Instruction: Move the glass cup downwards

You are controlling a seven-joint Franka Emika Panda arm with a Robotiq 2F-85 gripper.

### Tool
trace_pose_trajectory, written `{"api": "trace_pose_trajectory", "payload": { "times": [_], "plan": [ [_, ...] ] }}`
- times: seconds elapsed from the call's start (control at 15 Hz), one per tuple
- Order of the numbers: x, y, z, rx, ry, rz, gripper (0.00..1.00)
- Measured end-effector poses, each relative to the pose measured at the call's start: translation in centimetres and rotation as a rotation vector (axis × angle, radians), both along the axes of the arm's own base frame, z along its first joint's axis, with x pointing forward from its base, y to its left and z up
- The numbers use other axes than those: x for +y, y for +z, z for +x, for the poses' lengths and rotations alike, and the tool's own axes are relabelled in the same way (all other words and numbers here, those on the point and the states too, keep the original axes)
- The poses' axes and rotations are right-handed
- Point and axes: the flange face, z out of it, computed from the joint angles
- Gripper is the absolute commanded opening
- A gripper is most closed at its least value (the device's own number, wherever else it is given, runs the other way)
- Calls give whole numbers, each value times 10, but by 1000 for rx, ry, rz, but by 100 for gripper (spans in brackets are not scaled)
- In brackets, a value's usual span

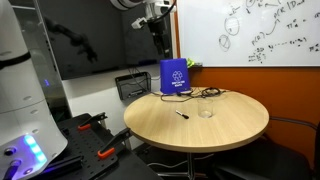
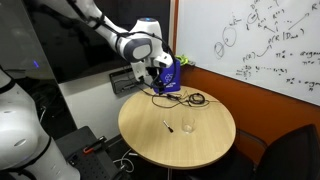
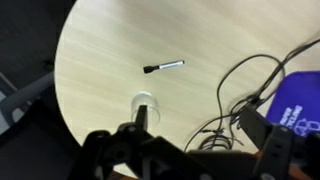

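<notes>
The glass cup is a small clear tumbler standing upright on the round wooden table, near its middle. It also shows in the other exterior view and in the wrist view. My gripper hangs in the air above the table's far edge, by the blue box, well away from the cup. It also shows in the other exterior view. In the wrist view my gripper is open and empty, with one finger in front of the cup.
A blue box stands at the table's far edge, with tangled black cables beside it. A small dark pen lies near the cup. A whiteboard is behind, and a black stand with orange clamps holds my arm.
</notes>
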Motion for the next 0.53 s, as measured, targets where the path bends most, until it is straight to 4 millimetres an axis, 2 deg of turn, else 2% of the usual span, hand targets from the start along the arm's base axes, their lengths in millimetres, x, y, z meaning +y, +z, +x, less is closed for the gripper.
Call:
{"api": "trace_pose_trajectory", "payload": {
  "times": [0.27, 0.4, 0.53],
  "plan": [
    [-41, -79, 70, 59, -231, 12, 100],
    [-57, -114, 96, 91, -345, 13, 100],
    [-69, -140, 115, 111, -452, 13, 100]
  ]
}}
